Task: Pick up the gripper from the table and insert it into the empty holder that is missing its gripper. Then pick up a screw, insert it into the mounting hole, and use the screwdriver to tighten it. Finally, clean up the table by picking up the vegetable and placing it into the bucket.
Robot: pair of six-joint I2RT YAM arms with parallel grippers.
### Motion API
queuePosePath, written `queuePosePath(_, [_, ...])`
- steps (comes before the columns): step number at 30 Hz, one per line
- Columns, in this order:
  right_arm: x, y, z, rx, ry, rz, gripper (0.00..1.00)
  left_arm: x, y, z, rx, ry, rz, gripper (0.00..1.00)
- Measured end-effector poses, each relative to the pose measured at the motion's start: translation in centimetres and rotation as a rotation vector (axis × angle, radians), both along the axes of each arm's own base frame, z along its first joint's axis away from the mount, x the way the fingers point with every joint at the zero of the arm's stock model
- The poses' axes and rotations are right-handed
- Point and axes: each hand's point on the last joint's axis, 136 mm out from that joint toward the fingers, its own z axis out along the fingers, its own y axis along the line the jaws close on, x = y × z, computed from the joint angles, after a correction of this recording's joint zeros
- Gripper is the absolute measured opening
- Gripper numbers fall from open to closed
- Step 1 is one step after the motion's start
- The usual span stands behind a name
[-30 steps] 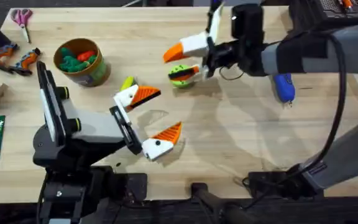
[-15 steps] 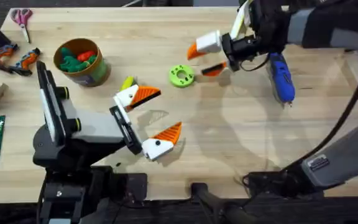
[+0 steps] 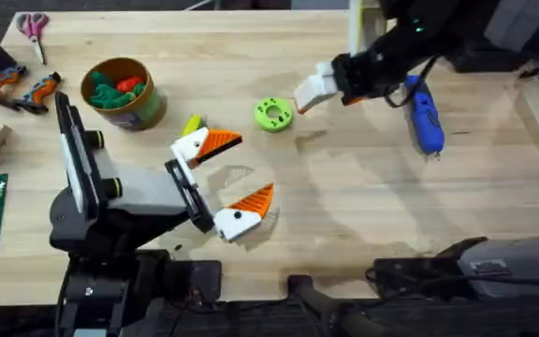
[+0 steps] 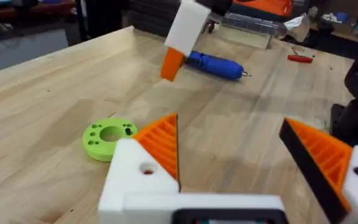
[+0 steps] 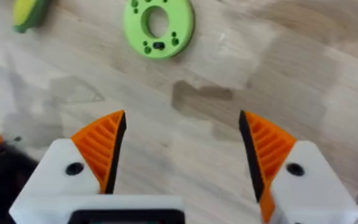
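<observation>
From the overhead view, the right gripper (image 3: 318,91) hangs near the lime-green disc (image 3: 273,114), between it and the screwdriver (image 3: 424,114), and it carries nothing. The left gripper (image 3: 223,178) rests a little nearer the camera than the disc, fingers spread, also with nothing in it. The vegetable (image 3: 192,124) lies between the disc and the bucket (image 3: 123,94), very close to the left gripper's far fingertip. In the left wrist view the left gripper (image 4: 238,146) stands wide open with only bare table between the pads, the disc (image 4: 109,137) just beside one pad, and the screwdriver (image 4: 216,65) lies well beyond the disc. In the right wrist view the right gripper (image 5: 182,149) is wide open and empty above bare wood, with the disc (image 5: 158,23) ahead of it and the vegetable (image 5: 27,12) off to the disc's side. I think the main risk is a collision: reaching for the vegetable, the right arm could strike the left fingertip that lies beside it, or push the disc away.
</observation>
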Motion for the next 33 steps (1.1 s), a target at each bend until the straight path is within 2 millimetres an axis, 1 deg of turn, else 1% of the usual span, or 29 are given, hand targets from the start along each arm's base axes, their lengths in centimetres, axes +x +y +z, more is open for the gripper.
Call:
queuePosePath(3, [0.7,1.1,0.2,-0.048,-0.074,0.000,0.993,0.0,0.0,0.0,0.000,-0.001,0.000,0.986])
queuePosePath(6, [1.5,2.8,0.7,-0.039,-0.144,0.017,0.994,0.0,0.0,0.0,0.000,0.000,0.000,0.986])
queuePosePath(10, [1.7,4.1,0.5,-0.013,-0.152,0.030,0.994,0.0,0.0,0.0,0.000,0.000,0.000,0.986])
queuePosePath(15, [1.3,5.1,-0.9,-0.014,-0.113,0.051,0.992,0.0,0.0,0.0,0.000,-0.001,0.000,0.986])
queuePosePath(21, [0.9,7.7,-2.7,-0.039,-0.118,0.107,0.993,0.0,0.0,0.0,0.000,0.000,0.000,0.985])
queuePosePath(25, [1.4,8.9,-4.5,-0.077,-0.139,0.127,0.992,0.0,0.0,0.0,0.000,0.000,0.000,0.986])
queuePosePath(27, [1.8,9.1,-5.1,-0.089,-0.146,0.127,0.985,0.0,0.0,0.0,0.000,0.000,0.000,0.986])
queuePosePath(29, [2.2,9.0,-5.6,-0.103,-0.154,0.120,0.955,0.0,0.0,0.0,0.000,0.000,0.000,0.986])
queuePosePath(31, [2.5,8.8,-5.8,-0.116,-0.164,0.114,0.895,0.0,0.0,0.0,0.000,0.000,0.000,0.986])
queuePosePath(33, [2.8,8.8,-5.7,-0.121,-0.179,0.110,0.719,0.0,0.0,0.0,0.000,-0.001,0.000,0.985])
